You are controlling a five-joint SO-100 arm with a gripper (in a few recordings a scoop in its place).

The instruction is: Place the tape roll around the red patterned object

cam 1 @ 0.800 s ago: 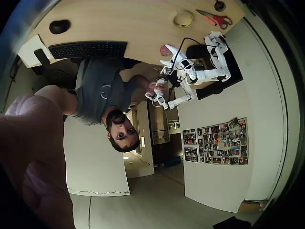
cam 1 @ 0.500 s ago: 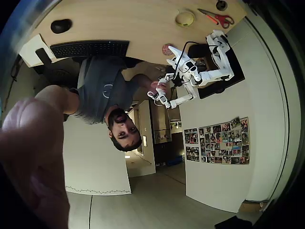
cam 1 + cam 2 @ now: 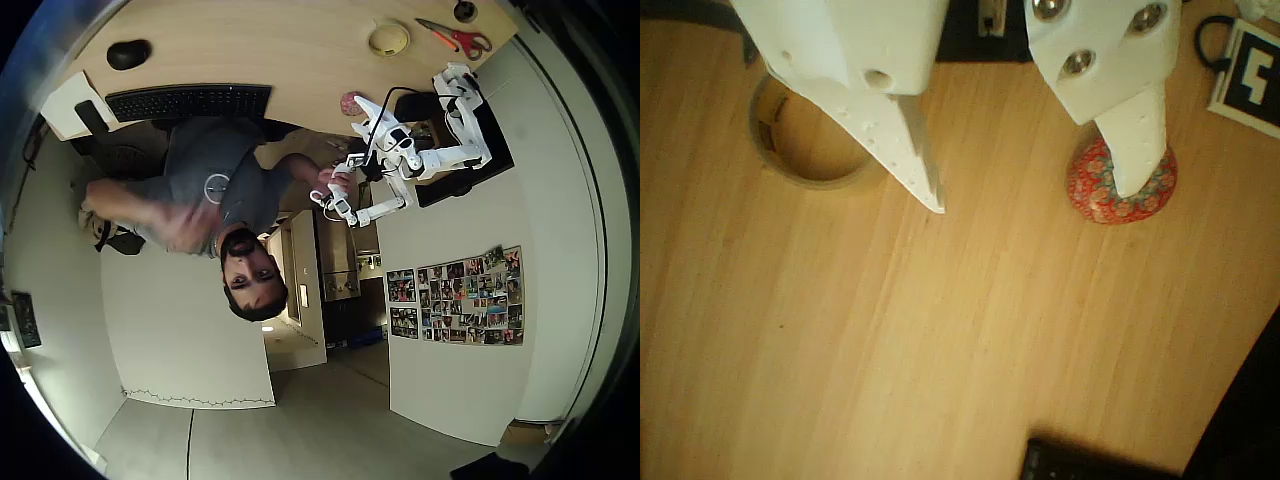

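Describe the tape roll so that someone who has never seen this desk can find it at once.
On the light wooden desk, look left of the open white gripper in the wrist view. There lies the pale cream-yellow tape roll, flat, with bare wood showing through its wide centre. Unlike the domed red patterned object to the right, it is a hollow ring.

tape roll (image 3: 810,140): cream-yellow | red patterned object (image 3: 1098,190): red (pale speckles) | gripper (image 3: 1032,196): white

Light wooden table (image 3: 940,330), tape roll (image 3: 805,140), red patterned object (image 3: 1120,185), scissors (image 3: 452,37)
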